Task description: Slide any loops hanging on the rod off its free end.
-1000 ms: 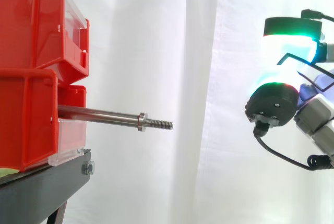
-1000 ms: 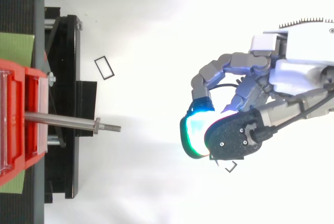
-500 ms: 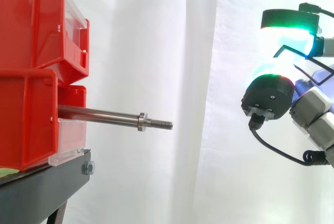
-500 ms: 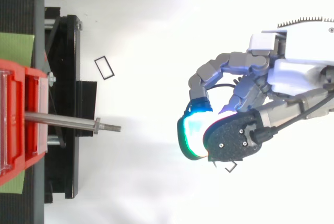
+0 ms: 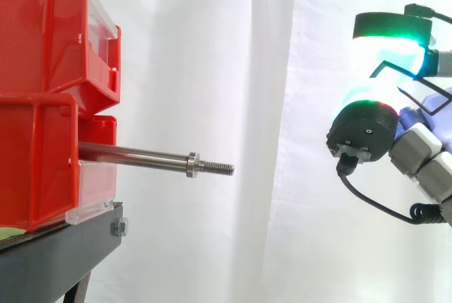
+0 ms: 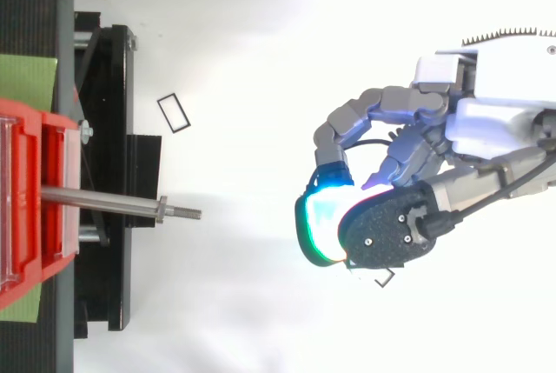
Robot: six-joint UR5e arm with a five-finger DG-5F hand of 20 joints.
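The stiff steel rod (image 5: 134, 154) is bare, offering no loop to take hold of; the hand (image 6: 391, 103) hangs well off the rod's free end, and I cannot tell whether it holds anything.

Backdrop: white curtain (image 5: 212, 105), hanging in vertical folds, evenly lit. Support furniture: black stand (image 5: 56, 257) at lower left (one bolt head (image 5: 119, 229) on its side). Below: plain white floor (image 6: 261, 43).
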